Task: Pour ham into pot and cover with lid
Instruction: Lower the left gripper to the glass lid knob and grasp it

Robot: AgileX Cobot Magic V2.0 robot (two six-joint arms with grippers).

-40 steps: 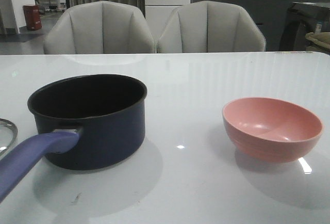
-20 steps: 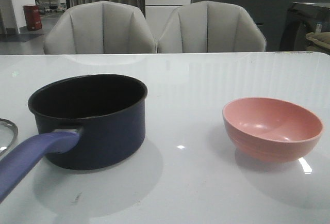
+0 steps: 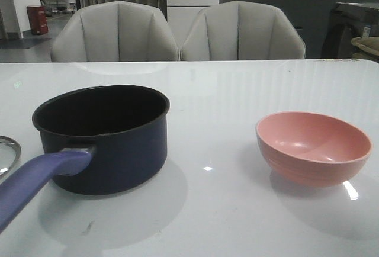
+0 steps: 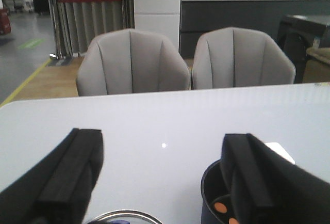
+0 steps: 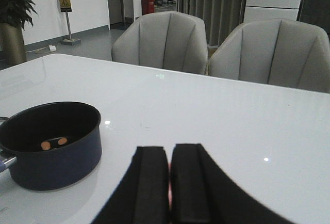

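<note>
Nothing has shifted; ham (image 5: 51,144) sits in the pot (image 3: 106,141), left end effector (image 4: 162,182) wide, right end effector (image 5: 169,182) closed and empty, and reaching for the lid (image 3: 7,153) at the counter's left edge could knock the pot handle

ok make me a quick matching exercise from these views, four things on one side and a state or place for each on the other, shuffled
Things:
1. ham
2. pink bowl
3. left gripper
4. right gripper

States or places:
A. fingers pressed together
B. empty, on the table's right side
C. fingers spread wide apart
D. orange pieces inside the pot

Pairs: 1-D, 2-B, 3-C, 4-A
</note>
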